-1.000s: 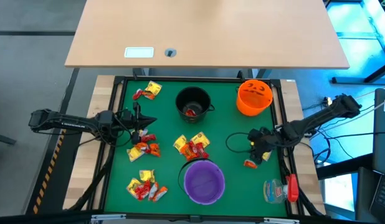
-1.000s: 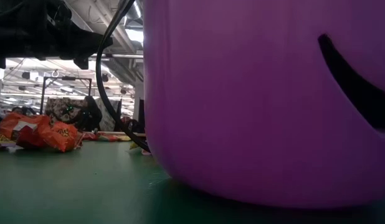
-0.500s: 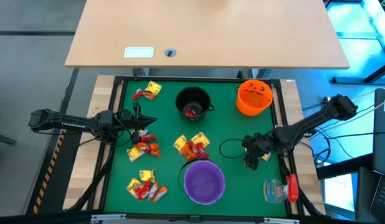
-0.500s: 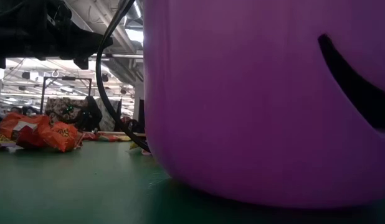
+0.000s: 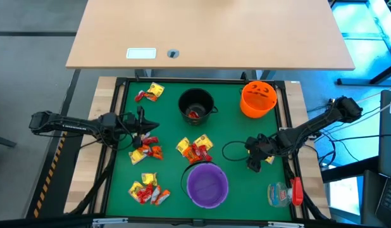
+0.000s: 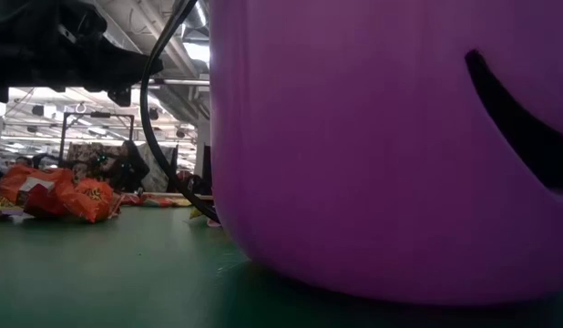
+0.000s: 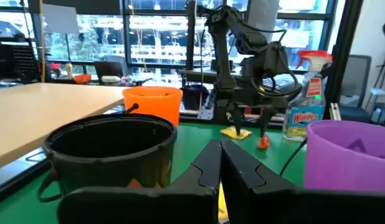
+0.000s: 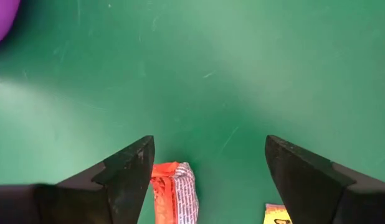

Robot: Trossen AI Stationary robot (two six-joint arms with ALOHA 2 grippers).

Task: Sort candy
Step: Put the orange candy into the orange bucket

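Note:
Candy in yellow, red and orange wrappers lies in heaps on the green mat: far left (image 5: 151,92), left (image 5: 147,151), centre (image 5: 194,149) and near left (image 5: 147,190). My right gripper (image 5: 252,163) points steeply down at the mat's right side, open (image 8: 208,146). An orange-red candy (image 8: 172,193) lies on the mat between its fingers, close to one finger, and a yellow candy (image 8: 278,214) lies beside the other. My left gripper (image 5: 145,125) hangs level and shut (image 7: 220,165) above the left heap.
A black bowl (image 5: 196,104) with some candy inside stands at the far centre. An orange bowl (image 5: 258,98) stands far right, and a purple bowl (image 5: 207,184) near centre. A clear plastic item with a red part (image 5: 284,192) lies near right. A wooden table (image 5: 208,31) stands beyond.
My right gripper has gone down and toward the table's left and near edges. It now stands over the orange-red candy that lay beside it before.

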